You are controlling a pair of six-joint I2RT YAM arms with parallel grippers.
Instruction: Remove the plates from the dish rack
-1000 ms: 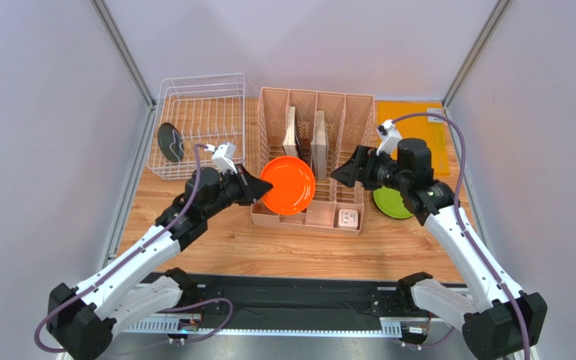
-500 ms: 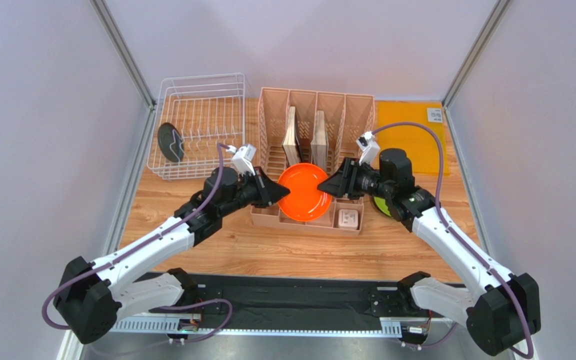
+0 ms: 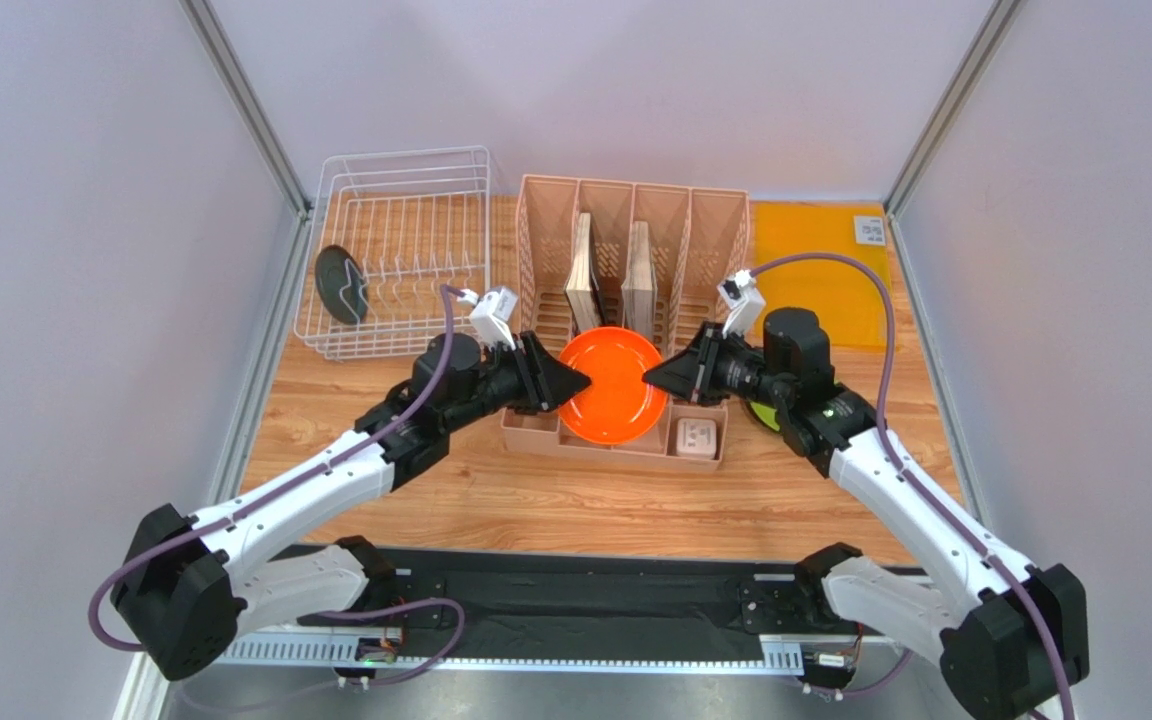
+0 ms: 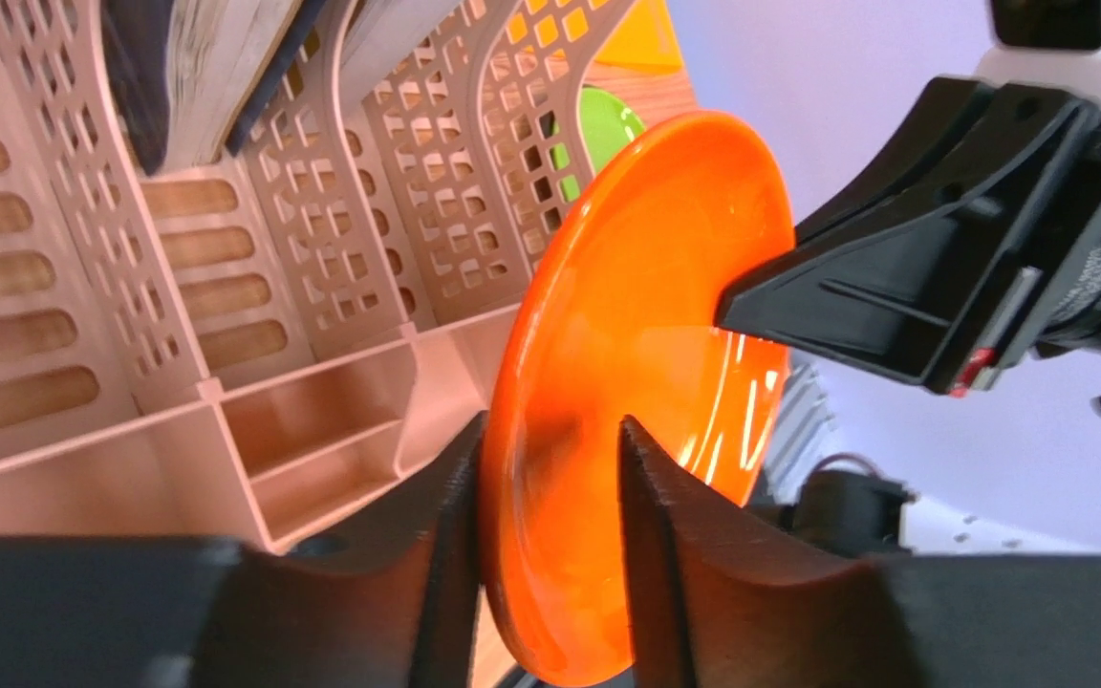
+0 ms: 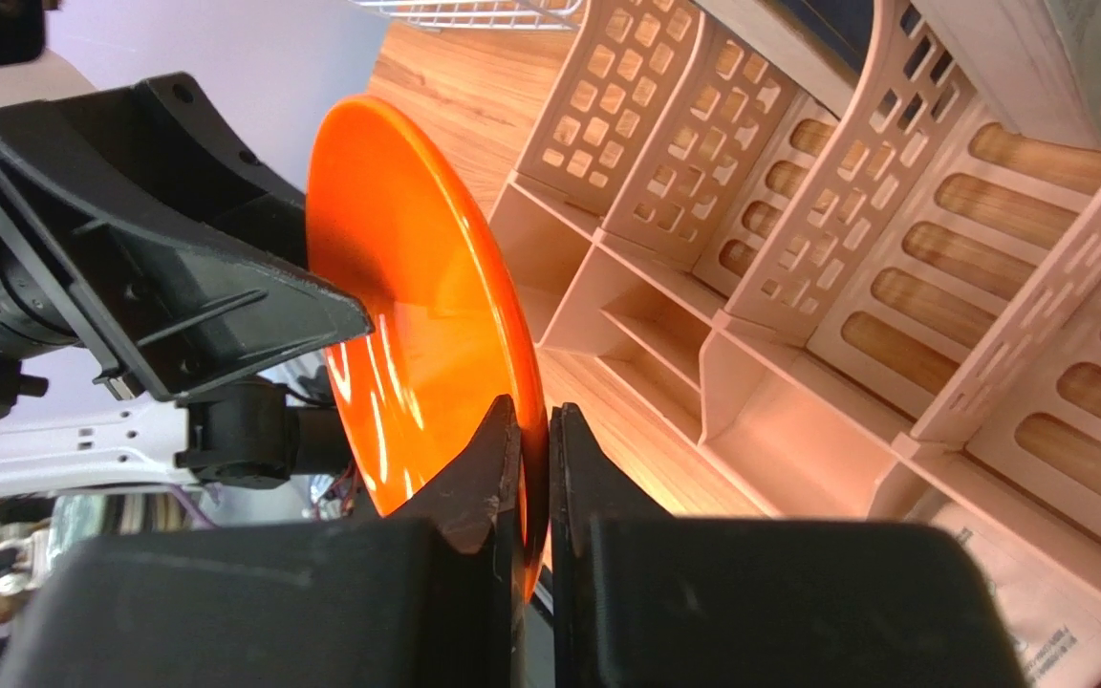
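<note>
The right claw [image 5: 535,419] pinches the orange plate [image 5: 413,316] by its rim; the left claw [image 4: 549,445] stands part-open around the opposite edge.

Pink slotted organiser [image 3: 714,255], two beige boards [image 3: 584,273] inside, yellow mat [image 3: 808,225]

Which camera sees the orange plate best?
The top view: the orange plate shows almost its whole round face. Both wrist views show it slanted, close up, and partly hidden by the fingers.
</note>
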